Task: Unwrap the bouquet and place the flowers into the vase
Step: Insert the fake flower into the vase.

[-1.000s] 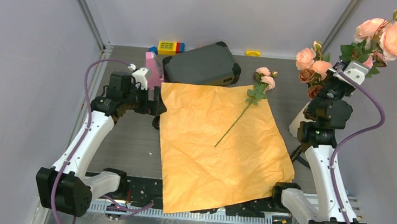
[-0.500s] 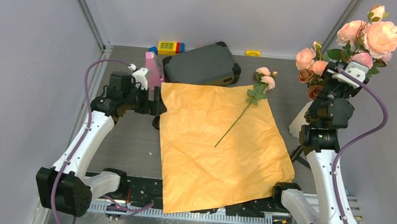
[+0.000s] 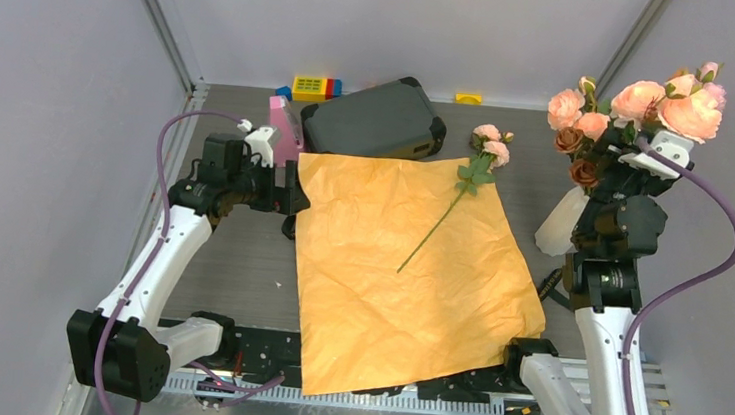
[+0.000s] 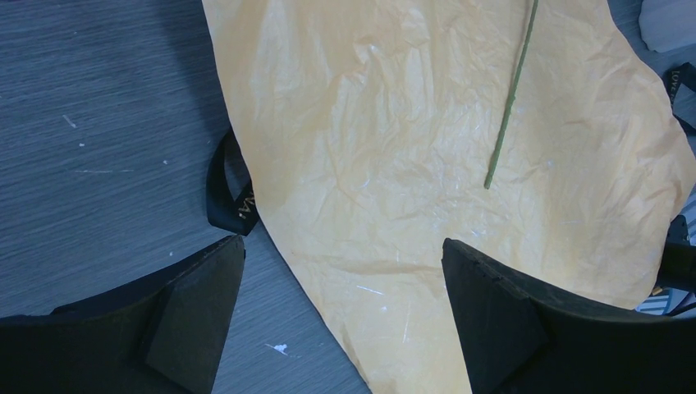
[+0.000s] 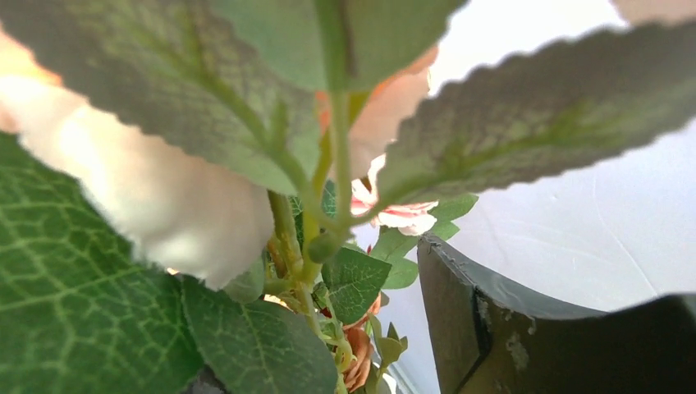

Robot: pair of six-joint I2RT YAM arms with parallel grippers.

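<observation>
Stray rose point(image 3: 469, 176) looks light, stem thin and bendy; take mid-stem. Left pincer point(image 4: 341, 246) spread; right pincer point(image 3: 627, 155) at least partly open, whether moving can't tell.

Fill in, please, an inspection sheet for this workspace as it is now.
Surface: grey table, orange paper spread flat on it.
Job's things: white vase upright at right, roses in it; another bunch at the right gripper; single rose lying on the paper; black ribbon under the paper's edge.
Clutter: pink object, dark case, coloured blocks at the back.
Grippers: left gripper open, empty, above the paper's edge; right gripper among leaves, at least partly open, whether moving unclear.
Cables: purple cables along both arms, untangled.
Surroundings: grey walls; nothing else seen.
</observation>
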